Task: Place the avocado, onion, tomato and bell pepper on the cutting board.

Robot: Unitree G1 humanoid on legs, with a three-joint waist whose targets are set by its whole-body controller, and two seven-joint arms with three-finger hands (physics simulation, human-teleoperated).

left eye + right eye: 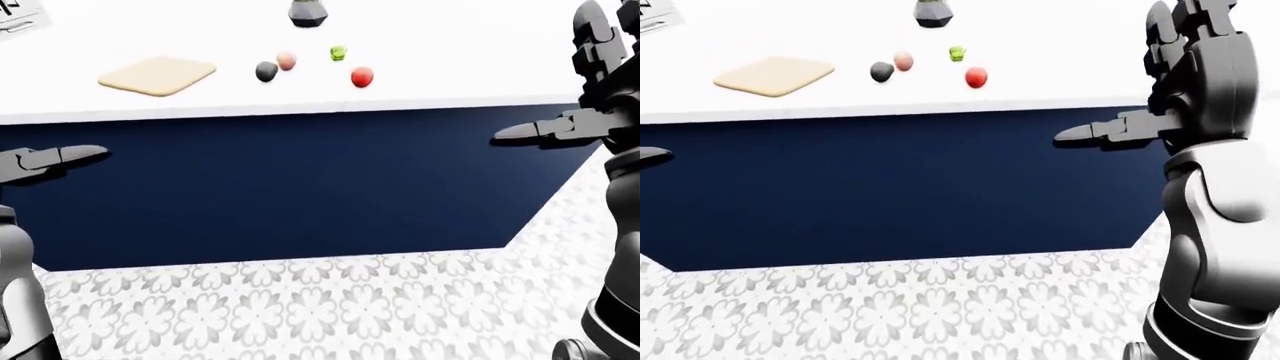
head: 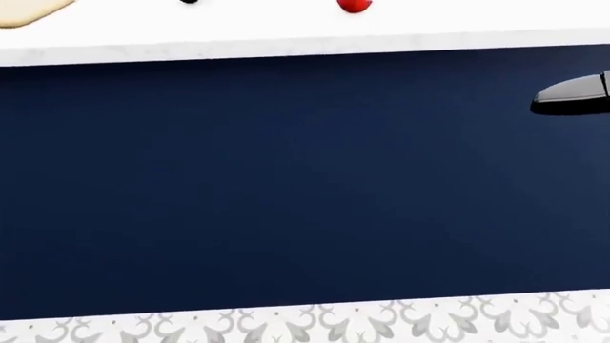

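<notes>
In the left-eye view, a white counter (image 1: 450,45) carries a tan cutting board (image 1: 157,75) at the upper left. To its right lie a dark avocado (image 1: 266,71), a pinkish onion (image 1: 286,61), a green bell pepper (image 1: 338,53) and a red tomato (image 1: 362,76), all apart from the board. My left hand (image 1: 70,156) and right hand (image 1: 520,133) hang below the counter edge, before its navy face, fingers stretched out and empty. The head view catches only the tomato (image 2: 355,6), the avocado's edge and a board corner (image 2: 28,11) along its top edge.
A dark faceted jar (image 1: 307,13) stands at the top of the counter, and a paper sheet (image 1: 20,15) lies at the top left. The navy cabinet face (image 1: 300,180) ends at a corner on the right. Patterned tiles (image 1: 300,307) cover the floor.
</notes>
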